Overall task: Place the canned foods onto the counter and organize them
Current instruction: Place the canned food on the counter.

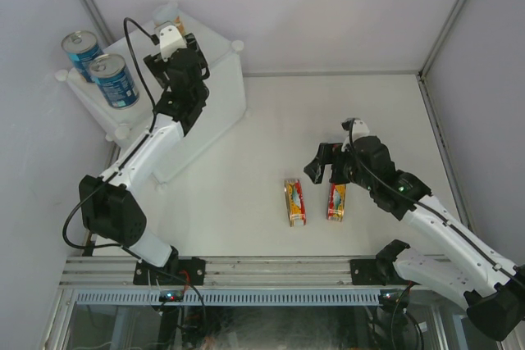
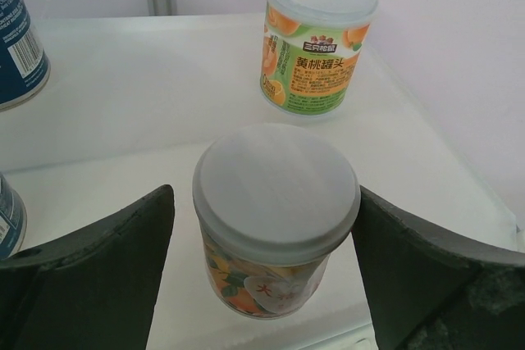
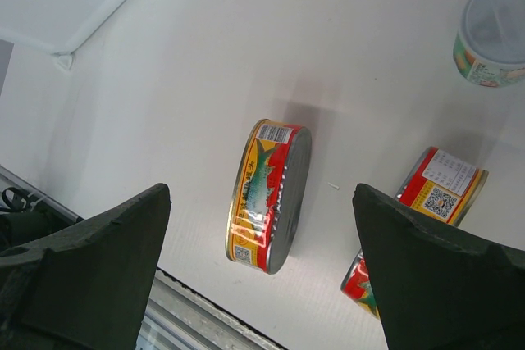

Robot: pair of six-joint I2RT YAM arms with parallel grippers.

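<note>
Nearest, on the table (image 1: 246,145), two flat red-and-yellow tins (image 1: 294,202) are seen side by side, a little apart. The right gripper (image 1: 326,171) is held over them, its fingers spread wide and nothing gripped. Far left, on the counter (image 1: 221,96), the left gripper (image 2: 264,193) is set with its fingers parted around a small can (image 2: 275,178), with a gap showing on the can's left. Beyond it a second small can (image 2: 316,47) is stood upright. Two tall blue cans (image 1: 114,81) are placed at the counter's left corner.
</note>
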